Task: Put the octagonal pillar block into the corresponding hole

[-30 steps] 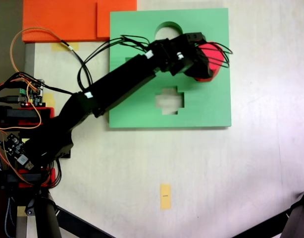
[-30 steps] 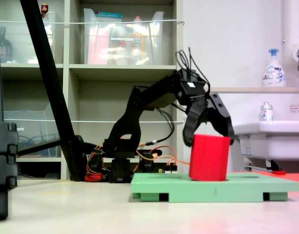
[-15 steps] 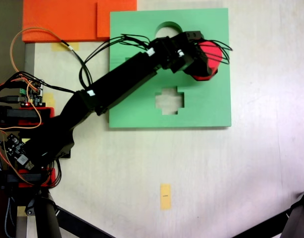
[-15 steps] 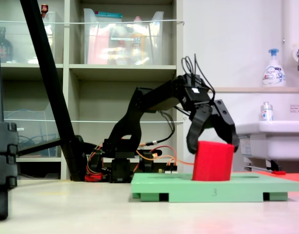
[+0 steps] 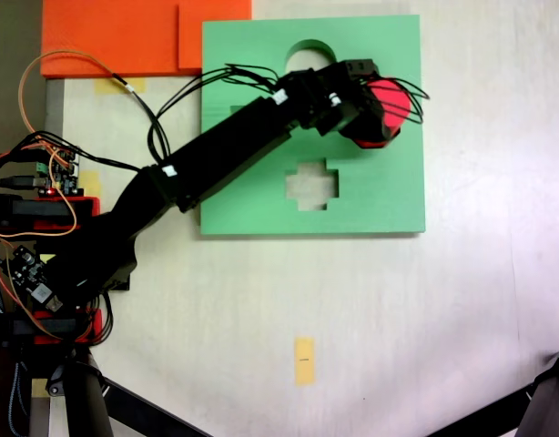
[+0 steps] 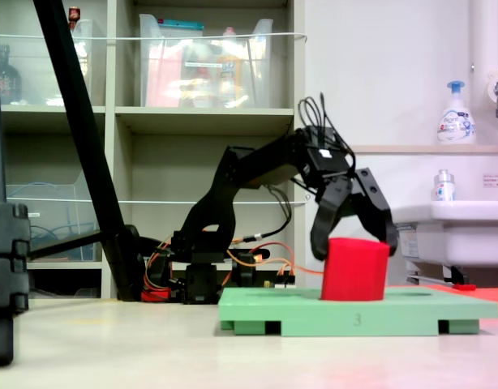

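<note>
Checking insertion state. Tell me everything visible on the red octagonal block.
The octagonal pillar block is a bright red, foam-looking prism with a flat top. It stands upright on the green board, partly sunk, most of its height above the surface, by the board's right edge in the top-down fixed view. The gripper straddles its top with jaws spread; contact cannot be told.

Pale table (image 5: pixel 462 309) carrying a green foam board (image 5: pixel 370 196), orange foam sheets (image 5: pixel 116 36), a yellow tape marker (image 5: pixel 303 360) and the arm's base (image 5: pixel 56 264).

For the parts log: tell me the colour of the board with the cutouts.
Green; the board shows best in the fixed view from above.
</note>
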Tool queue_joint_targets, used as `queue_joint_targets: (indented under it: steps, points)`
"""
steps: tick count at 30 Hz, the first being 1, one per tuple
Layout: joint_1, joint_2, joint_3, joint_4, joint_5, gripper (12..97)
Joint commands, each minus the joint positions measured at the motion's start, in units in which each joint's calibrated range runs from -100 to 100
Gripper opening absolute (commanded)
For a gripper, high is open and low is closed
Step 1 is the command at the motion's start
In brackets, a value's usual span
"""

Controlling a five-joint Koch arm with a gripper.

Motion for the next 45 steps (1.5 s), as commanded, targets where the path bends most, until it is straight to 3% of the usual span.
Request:
queue_joint_targets:
  steps: [1,29,36,39,45]
  points:
    - [0.0,-1.1,5.2,6.8,1.8,50.2]
    - [1.2,9.5,5.3,7.0,4.8,49.1]
    - [1.5,10.8,5.3,6.9,4.8,53.0]
    - [1.6,11.4,5.2,6.4,4.9,57.5]
    - [1.7,12.6,5.2,1.9,5.5,80.1]
